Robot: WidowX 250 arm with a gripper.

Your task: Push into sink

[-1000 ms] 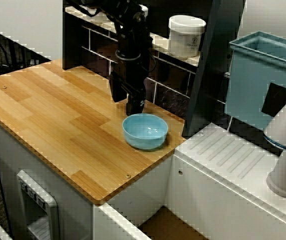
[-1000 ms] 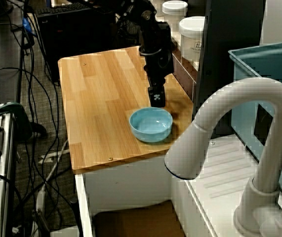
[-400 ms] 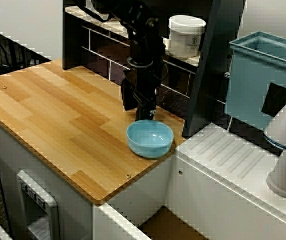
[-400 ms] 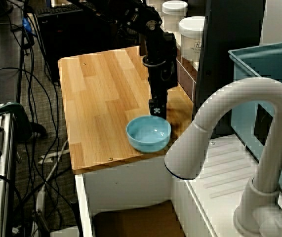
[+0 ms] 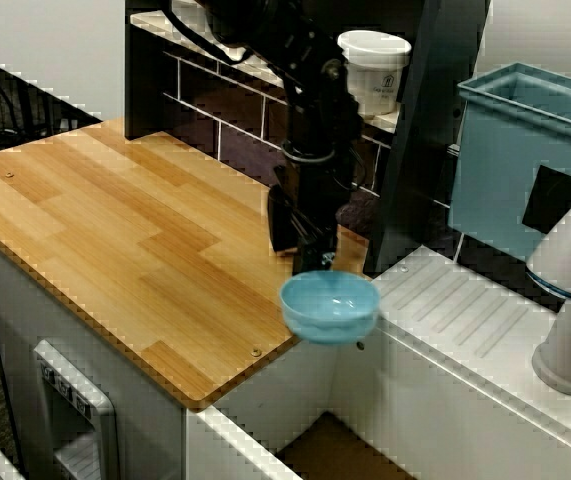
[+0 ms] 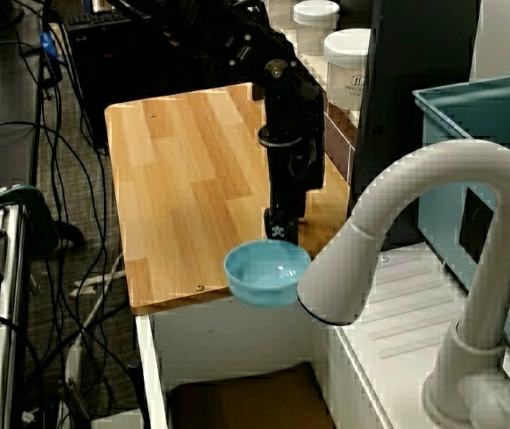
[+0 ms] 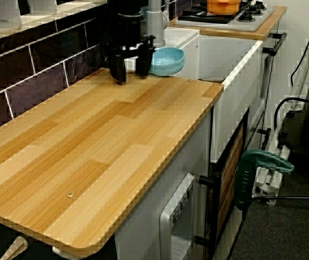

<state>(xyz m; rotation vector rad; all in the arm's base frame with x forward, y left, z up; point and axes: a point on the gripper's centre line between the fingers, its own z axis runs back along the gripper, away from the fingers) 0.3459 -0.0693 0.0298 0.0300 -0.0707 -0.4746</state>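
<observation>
At the desk (image 5: 115, 230) edge, the blue bowl (image 5: 330, 307) overhangs the sink (image 5: 340, 450), the gripper (image 7: 131, 66) touching its back rim, jaws spread and empty; white drainboard (image 5: 475, 320) and teal bin (image 5: 520, 160) lie to the right

Sink (image 5: 340, 445) cut by frame edge; faucet (image 6: 433, 232) sharp.
</observation>
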